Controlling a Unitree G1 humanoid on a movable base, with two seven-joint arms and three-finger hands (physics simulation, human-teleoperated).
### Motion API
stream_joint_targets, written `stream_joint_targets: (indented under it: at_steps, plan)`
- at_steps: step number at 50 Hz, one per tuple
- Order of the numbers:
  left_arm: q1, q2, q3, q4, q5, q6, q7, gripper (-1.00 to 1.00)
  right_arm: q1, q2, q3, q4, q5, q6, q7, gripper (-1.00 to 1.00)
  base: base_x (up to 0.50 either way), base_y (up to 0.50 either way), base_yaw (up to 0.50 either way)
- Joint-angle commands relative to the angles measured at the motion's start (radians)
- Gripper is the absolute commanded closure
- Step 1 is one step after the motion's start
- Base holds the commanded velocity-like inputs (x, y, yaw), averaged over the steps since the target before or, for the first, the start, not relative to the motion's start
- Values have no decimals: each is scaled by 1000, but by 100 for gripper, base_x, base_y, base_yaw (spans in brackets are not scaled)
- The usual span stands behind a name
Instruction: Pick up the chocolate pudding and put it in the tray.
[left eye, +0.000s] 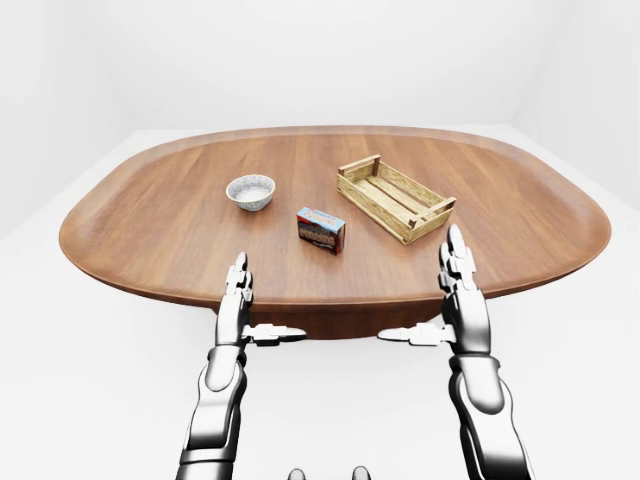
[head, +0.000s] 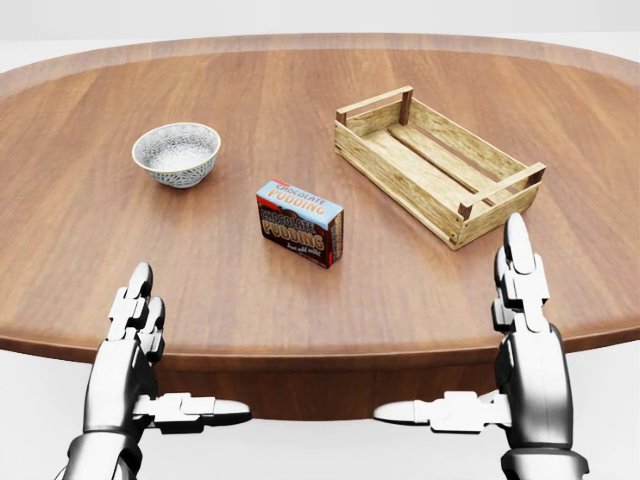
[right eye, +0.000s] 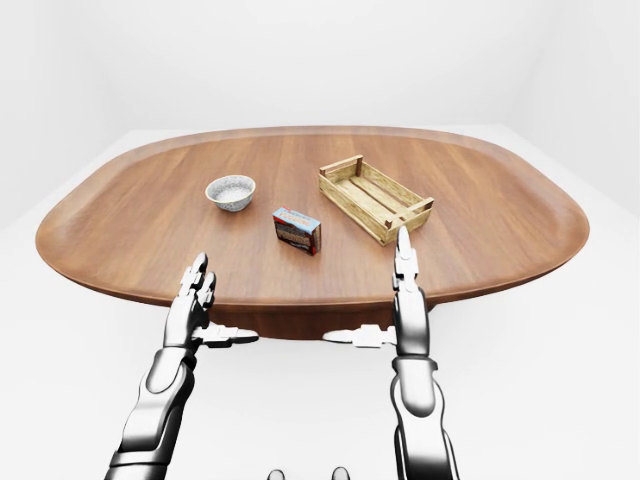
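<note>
The chocolate pudding box (head: 300, 222) stands on the wooden table (head: 90, 230) near the middle of the head view; it also shows in the left-eye view (left eye: 321, 229). The wooden slatted tray (head: 436, 163) lies to its upper right, empty. My left hand (head: 165, 360) is open at the table's near edge, lower left of the box. My right hand (head: 480, 340) is open at the near edge, lower right of the box, below the tray. Both hands hold nothing and are apart from the box.
A small patterned bowl (head: 177, 153) sits upper left of the pudding box. The oval table's near edge (head: 320, 355) runs just under my fingertips. White floor and walls surround the table.
</note>
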Motion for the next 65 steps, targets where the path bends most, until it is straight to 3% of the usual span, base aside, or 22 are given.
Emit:
stream_joint_targets:
  at_steps: [1,18,37,42,47,65]
  plan:
    - [-1,0,0,-3,1,4,0,-100,-6,0,-2,4,6,0,3,-100,0,0,0]
    - [-6,0,0,14,2,-6,2,-100,-8,-1,-4,24,5,0,-1,-100,8,0,0]
    - [-5,0,-1,6,3,3,4,-100,-8,-1,-4,63,4,0,-5,-100,17,0,0]
    - [-9,0,0,21,3,-7,4,-100,-9,-2,-4,64,5,0,-4,-100,18,0,0]
    - [-7,1,0,8,4,7,5,-100,-5,-2,-4,46,8,0,-1,-100,22,0,0]
    - [-9,0,0,21,5,-4,6,-100,-7,-2,-5,54,8,0,-1,-100,29,0,0]
